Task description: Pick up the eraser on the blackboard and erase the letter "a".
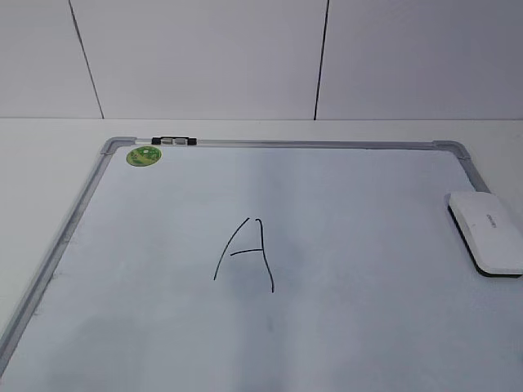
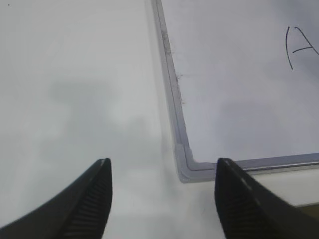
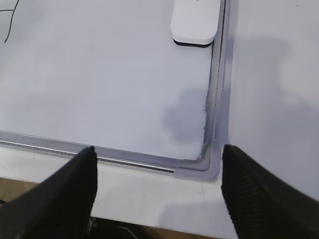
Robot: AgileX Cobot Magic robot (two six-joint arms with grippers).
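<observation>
Left gripper (image 2: pixel 162 174): jaws stand apart and hold nothing; it hangs above the near left corner of the blackboard (image 2: pixel 182 169), half over the bare table (image 2: pixel 75 74).
Right gripper (image 3: pixel 159 164): jaws spread wide and empty; it hangs over the near right corner of the blackboard frame (image 3: pixel 209 159).
Step in hand: reaching for the eraser, judged from the empty jaws and the eraser lying untouched.
Eraser (image 1: pixel 486 231): lies flat at the right edge of the blackboard, long side along the frame, white top up, black base down. In the right wrist view it sits ahead of the right gripper (image 3: pixel 195 22), near the frame.
Advised arm: the right gripper, since it is on the eraser's side.
Advised grasp: the jaws straddle the short width of the eraser and close on its long sides, low enough to hold the body, clear of the frame.
Capital letter (image 1: pixel 245 253): stands mid-board, well apart from the eraser; it is the letter to be wiped.
Small letter: none visible in any view.
Green sticker (image 1: pixel 143 155): far left corner, clear of the work.
</observation>
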